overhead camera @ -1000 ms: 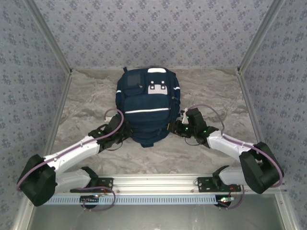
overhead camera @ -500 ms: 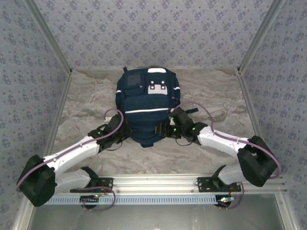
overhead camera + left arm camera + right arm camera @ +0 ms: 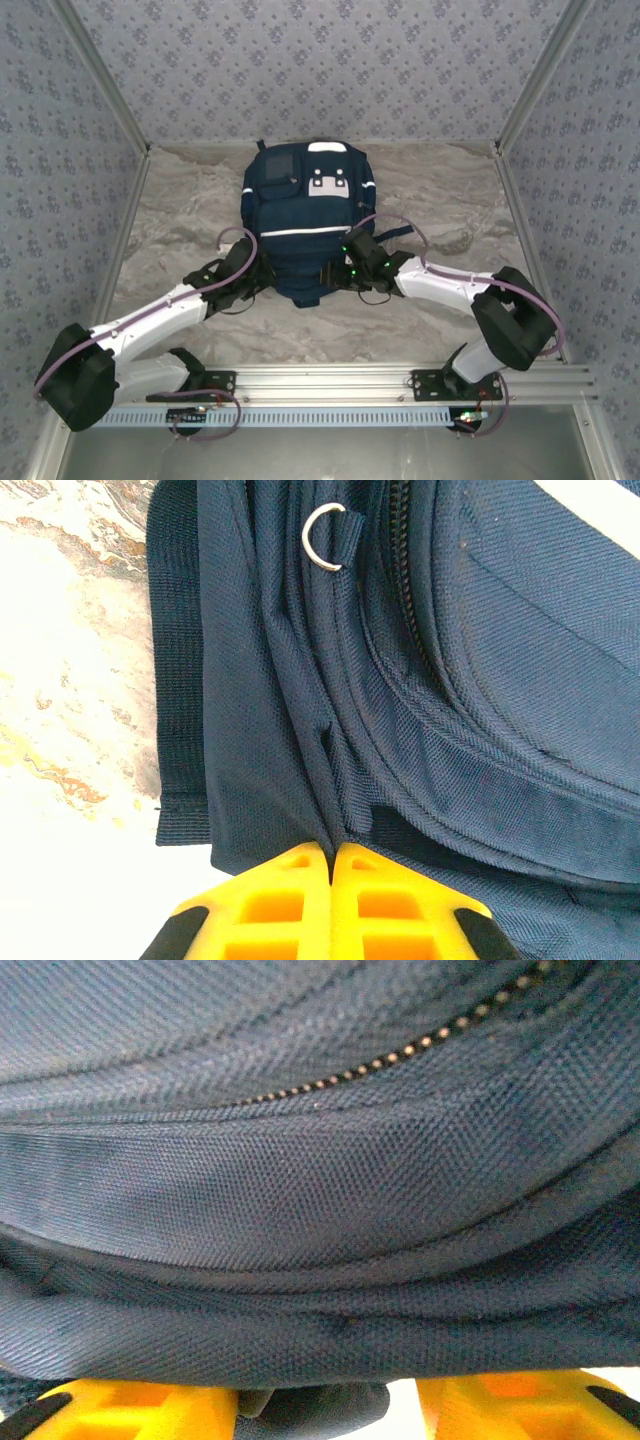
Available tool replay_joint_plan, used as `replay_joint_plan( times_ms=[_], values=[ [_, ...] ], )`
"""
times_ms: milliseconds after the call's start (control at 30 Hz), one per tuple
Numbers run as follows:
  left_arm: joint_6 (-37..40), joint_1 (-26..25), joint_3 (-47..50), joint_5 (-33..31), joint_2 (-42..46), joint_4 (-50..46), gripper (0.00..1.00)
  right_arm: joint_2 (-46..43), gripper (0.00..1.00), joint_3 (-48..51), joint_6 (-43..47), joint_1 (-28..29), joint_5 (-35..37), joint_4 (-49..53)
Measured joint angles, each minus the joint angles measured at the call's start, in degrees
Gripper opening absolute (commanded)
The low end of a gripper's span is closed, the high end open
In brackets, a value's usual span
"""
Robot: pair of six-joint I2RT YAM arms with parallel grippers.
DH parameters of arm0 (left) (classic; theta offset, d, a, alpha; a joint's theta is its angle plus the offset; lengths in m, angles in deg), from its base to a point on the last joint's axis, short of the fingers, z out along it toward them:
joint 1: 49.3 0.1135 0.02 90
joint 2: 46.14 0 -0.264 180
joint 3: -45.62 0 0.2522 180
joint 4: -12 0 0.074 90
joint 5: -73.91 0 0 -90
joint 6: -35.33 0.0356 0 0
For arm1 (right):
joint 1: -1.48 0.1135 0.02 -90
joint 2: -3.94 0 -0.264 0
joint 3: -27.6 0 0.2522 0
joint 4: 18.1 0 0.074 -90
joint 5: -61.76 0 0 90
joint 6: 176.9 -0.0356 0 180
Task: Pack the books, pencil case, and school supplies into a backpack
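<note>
While the backpack lies flat on the bench, front pockets up, both arms reach its near end. Left claw is closed, fingers pressed together, tips against a fabric fold at the backpack's near-left corner; can't tell if any cloth is pinched. Metal D-ring sits further up that side. Right claw is at the near-right corner, open, fingers apart with a fabric fold between them, zipper just beyond.
</note>
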State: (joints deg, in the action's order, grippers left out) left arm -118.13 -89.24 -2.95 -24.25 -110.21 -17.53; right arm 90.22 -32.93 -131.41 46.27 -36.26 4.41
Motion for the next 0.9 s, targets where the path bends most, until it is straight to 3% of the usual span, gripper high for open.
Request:
replay_joint_plan(
  times_ms=[433,900],
  values=[
    [0.02,0.00,0.00,-0.02,-0.04,0.07,0.00,-1.09,0.30,-1.33,2.71,0.00,1.22,3.56],
    [0.04,0.09,0.00,0.00,-0.15,0.07,0.00,-1.92,0.04,-2.47,5.44,-1.14,0.76,4.96]
  ],
)
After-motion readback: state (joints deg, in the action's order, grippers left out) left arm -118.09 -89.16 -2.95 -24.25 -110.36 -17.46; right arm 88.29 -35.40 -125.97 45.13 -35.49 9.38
